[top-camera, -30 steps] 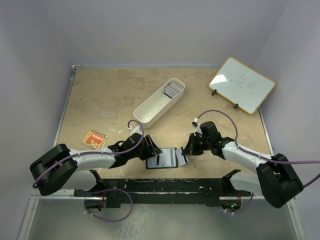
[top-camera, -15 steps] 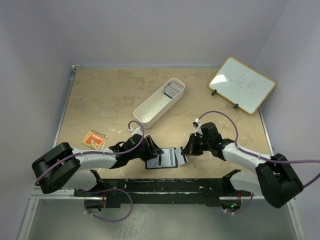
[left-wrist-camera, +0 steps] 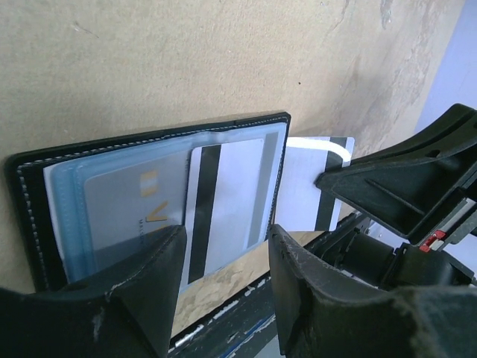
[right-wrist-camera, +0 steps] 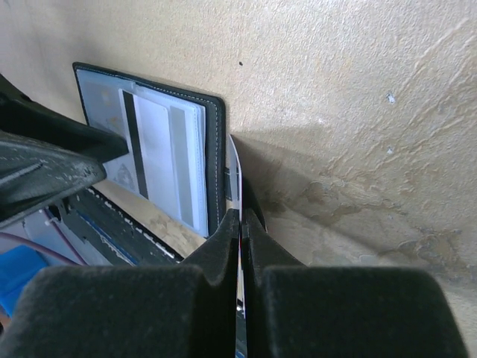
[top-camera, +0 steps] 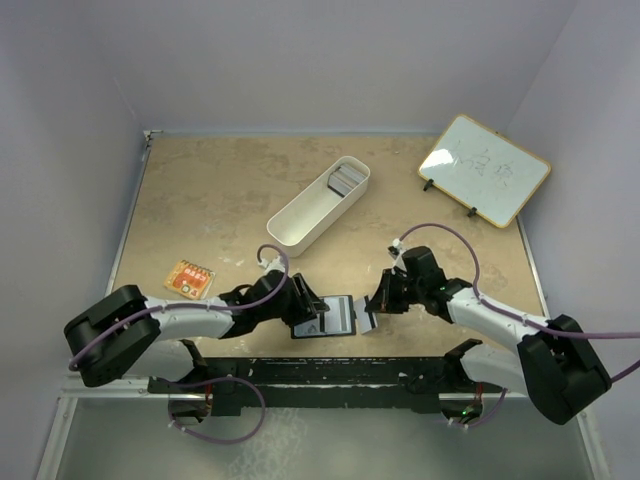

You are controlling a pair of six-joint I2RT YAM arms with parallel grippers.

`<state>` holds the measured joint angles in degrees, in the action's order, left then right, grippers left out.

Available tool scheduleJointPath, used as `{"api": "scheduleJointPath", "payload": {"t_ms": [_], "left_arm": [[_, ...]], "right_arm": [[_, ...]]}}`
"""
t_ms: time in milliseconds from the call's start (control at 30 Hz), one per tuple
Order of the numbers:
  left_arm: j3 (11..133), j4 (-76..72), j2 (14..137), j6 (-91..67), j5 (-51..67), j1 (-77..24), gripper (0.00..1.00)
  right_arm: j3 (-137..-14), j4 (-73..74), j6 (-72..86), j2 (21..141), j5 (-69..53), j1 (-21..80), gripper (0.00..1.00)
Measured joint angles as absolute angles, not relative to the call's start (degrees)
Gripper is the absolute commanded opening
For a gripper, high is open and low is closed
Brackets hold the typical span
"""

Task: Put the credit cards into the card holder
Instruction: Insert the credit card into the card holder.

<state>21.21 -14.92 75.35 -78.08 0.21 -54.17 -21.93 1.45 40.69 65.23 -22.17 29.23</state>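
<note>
The card holder (top-camera: 327,318) lies open near the table's front edge, black with a blue-grey inside; in the left wrist view (left-wrist-camera: 149,160) its clear sleeves hold a grey card and a white card with a dark stripe. My left gripper (top-camera: 305,306) is open and low over the holder's near left part (left-wrist-camera: 227,237). My right gripper (top-camera: 376,303) is shut on a white credit card (top-camera: 367,319) with a dark stripe, held at the holder's right edge (left-wrist-camera: 307,186). In the right wrist view the card (right-wrist-camera: 239,186) shows edge-on between my shut fingers (right-wrist-camera: 241,218), beside the holder (right-wrist-camera: 171,142).
A long white tray (top-camera: 300,222) lies mid-table with more grey cards (top-camera: 345,180) at its far end. A small whiteboard (top-camera: 484,168) stands at the back right. A small orange board (top-camera: 189,279) lies at the left. The table's front edge and black frame (top-camera: 330,375) are just below the holder.
My left gripper has shifted slightly nearer onto the holder. The right gripper still holds the card at the holder's right edge, hardly moved.
</note>
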Motion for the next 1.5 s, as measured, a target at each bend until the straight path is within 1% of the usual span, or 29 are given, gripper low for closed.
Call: {"api": "scheduleJointPath", "payload": {"t_ms": [467, 900, 967, 1167, 1267, 1500], "left_arm": [[24.9, -17.1, 81.5, -79.8, 1.5, -56.7, 0.46], [25.3, -18.7, 82.4, -77.3, 1.3, -56.7, 0.46], [25.3, -18.7, 82.3, -77.1, 1.1, -56.7, 0.47], [25.4, -17.6, 78.5, -76.4, 1.4, -55.7, 0.51], [26.2, -14.6, 75.6, -75.2, 1.3, -54.2, 0.52], [27.0, -5.6, 68.6, -71.6, 0.6, -50.2, 0.59]], "right_arm": [[-18.0, -3.9, 47.4, 63.2, -22.1, 29.6, 0.0], [-17.4, -4.9, 46.7, 63.1, -21.9, 29.7, 0.0], [-18.0, -3.5, 45.8, 63.1, -21.4, 29.8, 0.0], [-20.6, 2.4, 42.3, 61.3, -18.3, 30.4, 0.0], [-20.8, 4.2, 41.6, 60.4, -17.4, 30.4, 0.0], [-23.9, 9.9, 41.3, 58.8, -15.9, 30.4, 0.0]]}}
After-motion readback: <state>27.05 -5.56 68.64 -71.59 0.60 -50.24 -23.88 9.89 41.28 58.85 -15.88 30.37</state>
